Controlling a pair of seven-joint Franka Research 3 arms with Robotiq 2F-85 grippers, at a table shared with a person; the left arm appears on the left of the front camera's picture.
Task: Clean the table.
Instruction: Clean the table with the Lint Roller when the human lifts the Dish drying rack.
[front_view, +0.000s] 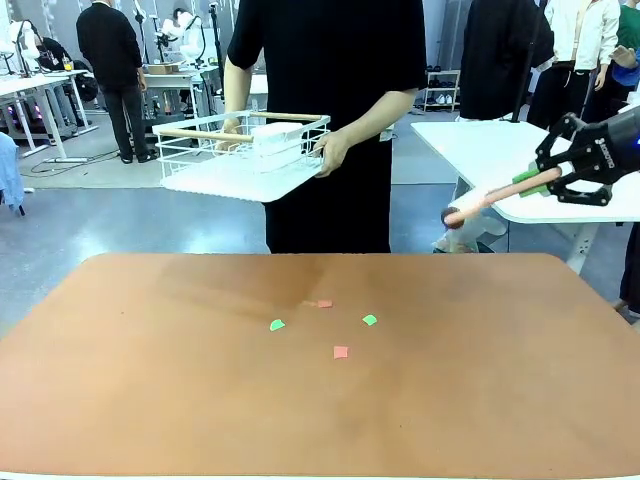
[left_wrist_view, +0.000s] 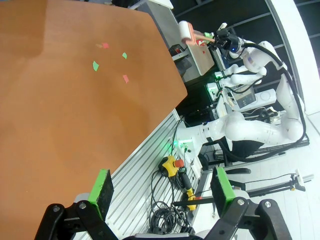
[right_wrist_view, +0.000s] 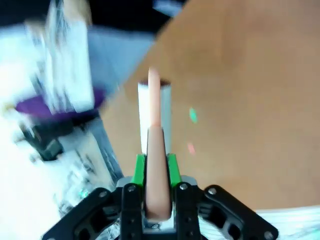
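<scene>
The table (front_view: 150, 380) has a reddish-brown top with small paper scraps near its middle: two green ones (front_view: 277, 325) (front_view: 369, 320) and two pink ones (front_view: 340, 352) (front_view: 324, 303). My right gripper (front_view: 540, 180) hangs above the table's far right corner, shut on the pink handle of a lint roller (front_view: 480, 205) that points left and down. The right wrist view shows the green pads (right_wrist_view: 172, 170) clamped on the handle (right_wrist_view: 155, 150), the white roll (right_wrist_view: 165, 100) beyond, and the table (right_wrist_view: 250, 100) below. My left gripper (left_wrist_view: 162, 187) is open and empty, off the table's (left_wrist_view: 50, 125) near edge.
A person stands at the far side holding a white wire basket (front_view: 245, 150) above the floor beyond the table. A smaller white table (front_view: 480, 140) stands behind my right gripper. Cables and an aluminium frame (left_wrist_view: 165, 200) lie under my left gripper.
</scene>
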